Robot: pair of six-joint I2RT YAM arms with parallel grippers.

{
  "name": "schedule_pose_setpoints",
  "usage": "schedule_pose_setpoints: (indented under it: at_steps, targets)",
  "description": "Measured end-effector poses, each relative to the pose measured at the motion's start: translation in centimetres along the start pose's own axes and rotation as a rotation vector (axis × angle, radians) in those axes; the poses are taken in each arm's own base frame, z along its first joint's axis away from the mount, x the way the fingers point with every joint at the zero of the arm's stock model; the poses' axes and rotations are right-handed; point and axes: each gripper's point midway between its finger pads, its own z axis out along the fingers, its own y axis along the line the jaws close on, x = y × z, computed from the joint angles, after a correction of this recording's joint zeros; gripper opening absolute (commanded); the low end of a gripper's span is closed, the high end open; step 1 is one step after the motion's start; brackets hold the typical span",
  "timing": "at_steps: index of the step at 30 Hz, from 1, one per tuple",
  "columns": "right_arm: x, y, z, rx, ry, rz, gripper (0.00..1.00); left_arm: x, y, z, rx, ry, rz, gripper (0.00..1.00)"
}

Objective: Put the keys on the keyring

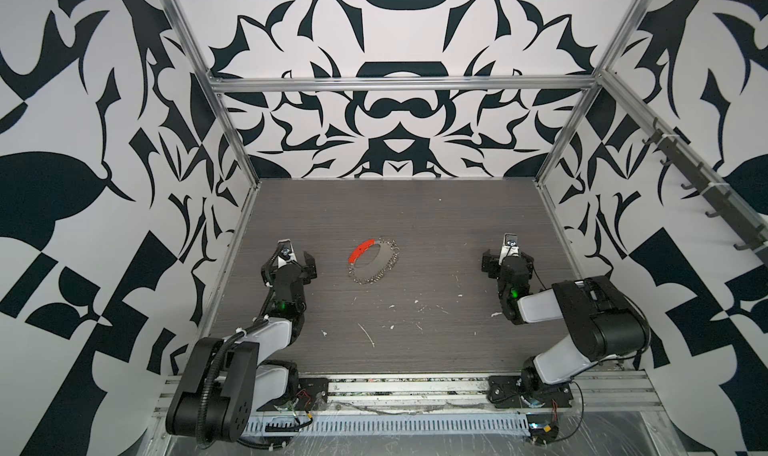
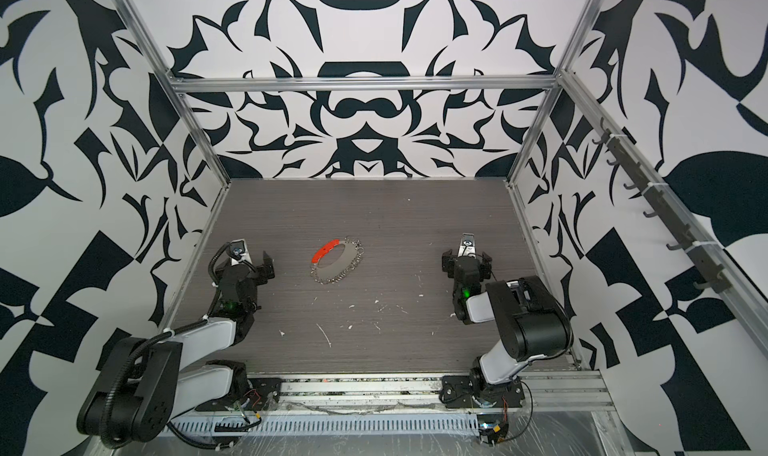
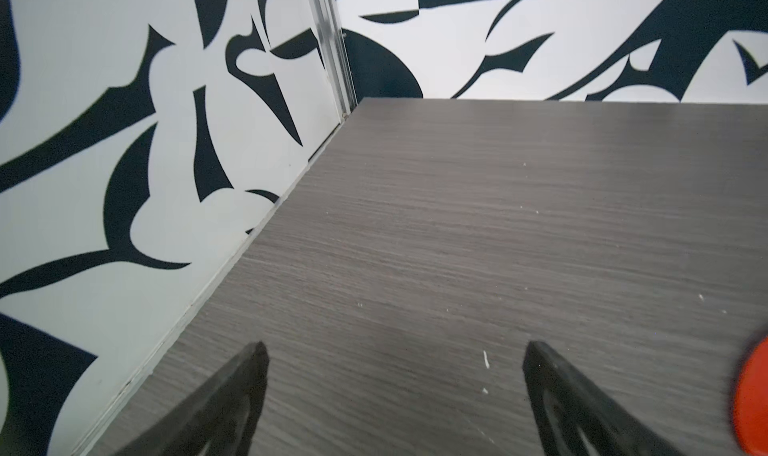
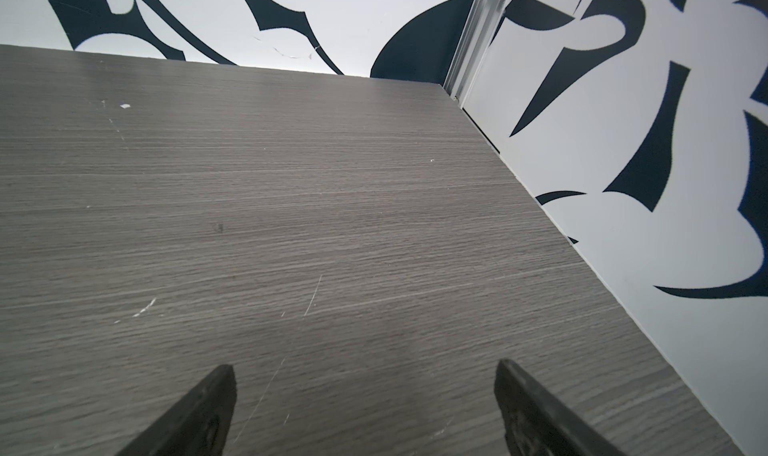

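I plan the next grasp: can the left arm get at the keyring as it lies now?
Probably yes: the keyring lies flat on the table close beside the open left claw, with nothing between them.

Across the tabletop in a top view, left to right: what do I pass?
left gripper, open → keyring, lying on the table with its red section toward the left gripper → right gripper, open.

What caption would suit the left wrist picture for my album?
Open left claw above the grey wood-grain table, the red section of the keyring peeking in beside it.
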Motion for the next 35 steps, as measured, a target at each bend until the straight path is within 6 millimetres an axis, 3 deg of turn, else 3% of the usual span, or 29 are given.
schedule_pose_setpoints:
  at_steps: [11,15,22,29,35]
  targets:
    - [0.1,0.1,0.0,-0.007,0.004,-0.002,1.00,4.1,0.0,2.4,0.009,0.022,-0.027,0.99]
    - [0.1,0.2,0.1,-0.011,0.005,-0.003,1.00,3.2,-0.3,3.0,0.022,0.003,-0.037,0.99]
    - [0.1,0.3,0.1,-0.013,0.007,-0.004,1.00,0.3,-0.4,6.0,0.045,0.014,-0.074,1.00]
    - [-0.2,0.7,0.2,-0.037,0.005,-0.005,1.00,1.9,-0.6,5.9,0.069,0.086,-0.069,0.99]
    - [-0.2,1.1,0.6,-0.083,0.017,0.001,1.00,2.1,-0.8,5.9,0.077,0.092,-0.072,0.99]
